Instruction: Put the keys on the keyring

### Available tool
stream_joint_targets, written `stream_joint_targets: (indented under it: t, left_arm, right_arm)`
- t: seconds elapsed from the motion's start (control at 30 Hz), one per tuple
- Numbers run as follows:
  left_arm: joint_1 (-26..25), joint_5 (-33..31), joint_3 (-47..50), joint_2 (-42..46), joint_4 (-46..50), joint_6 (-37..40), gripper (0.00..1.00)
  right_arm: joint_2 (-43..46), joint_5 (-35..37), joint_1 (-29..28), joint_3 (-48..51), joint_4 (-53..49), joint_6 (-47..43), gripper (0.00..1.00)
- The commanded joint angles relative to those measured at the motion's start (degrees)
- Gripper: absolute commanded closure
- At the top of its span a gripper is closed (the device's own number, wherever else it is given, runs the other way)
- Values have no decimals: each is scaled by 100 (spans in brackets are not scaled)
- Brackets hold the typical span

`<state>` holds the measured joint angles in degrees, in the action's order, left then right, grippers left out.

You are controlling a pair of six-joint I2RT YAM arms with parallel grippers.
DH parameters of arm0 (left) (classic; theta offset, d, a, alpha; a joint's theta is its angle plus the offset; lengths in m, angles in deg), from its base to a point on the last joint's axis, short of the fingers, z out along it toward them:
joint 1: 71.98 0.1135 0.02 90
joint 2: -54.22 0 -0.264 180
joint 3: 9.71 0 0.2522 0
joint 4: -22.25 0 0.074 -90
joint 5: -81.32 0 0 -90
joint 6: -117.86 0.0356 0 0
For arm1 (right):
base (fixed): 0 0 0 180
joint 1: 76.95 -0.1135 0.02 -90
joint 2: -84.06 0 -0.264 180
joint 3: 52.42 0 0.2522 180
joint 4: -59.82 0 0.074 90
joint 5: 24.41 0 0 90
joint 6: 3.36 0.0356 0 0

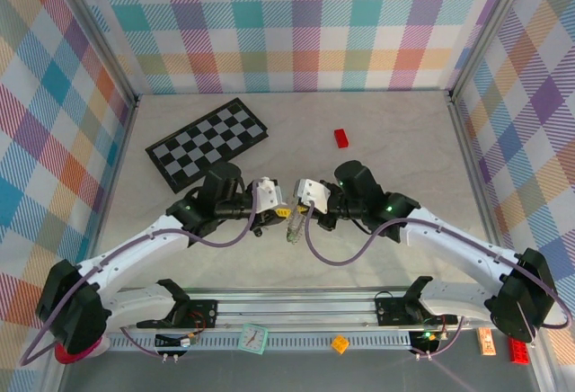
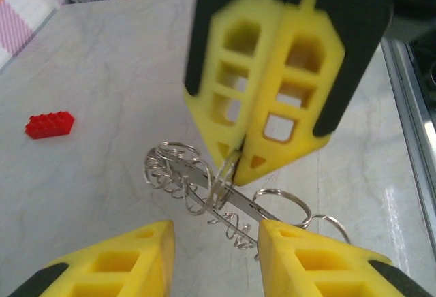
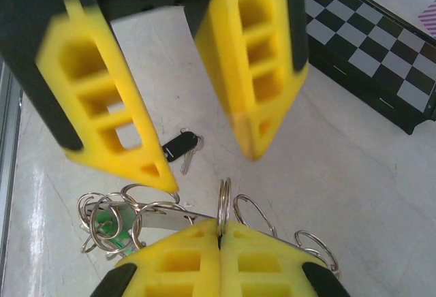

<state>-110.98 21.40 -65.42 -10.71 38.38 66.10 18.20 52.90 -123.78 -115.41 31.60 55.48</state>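
Observation:
The keyring (image 2: 182,174), a flat silvery strip with several wire rings, hangs well above the table between both grippers (image 1: 294,227). My right gripper (image 3: 219,232) is shut on one upright ring of the keyring (image 3: 163,214), and its yellow fingers (image 2: 272,92) meet on that ring. My left gripper (image 2: 214,232) stands open, one finger on each side of the keyring (image 3: 208,167). The green key (image 3: 107,227) sits among the rings at the keyring's left end. The black key (image 3: 178,147) lies loose on the table beyond it.
A red block (image 2: 49,124) lies on the marble table (image 1: 386,131) behind the arms (image 1: 341,138). A black-and-white checkerboard (image 1: 208,140) lies at the back left (image 3: 371,55). Checked walls close in three sides.

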Motion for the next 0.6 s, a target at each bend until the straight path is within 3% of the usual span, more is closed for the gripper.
stream_joint_targets:
  t: [0.0, 0.37, 0.57]
  left_arm:
    - [-101, 315, 114, -112, -695, 384, 65]
    - [-107, 618, 214, -186, -797, 245, 68]
    - [-107, 821, 110, -326, -751, 219, 75]
  right_arm:
    - [-41, -158, 16, -313, -547, -362, 100]
    - [-108, -164, -7, -497, -872, -550, 100]
    - [-163, -155, -80, -570, -901, -576, 100]
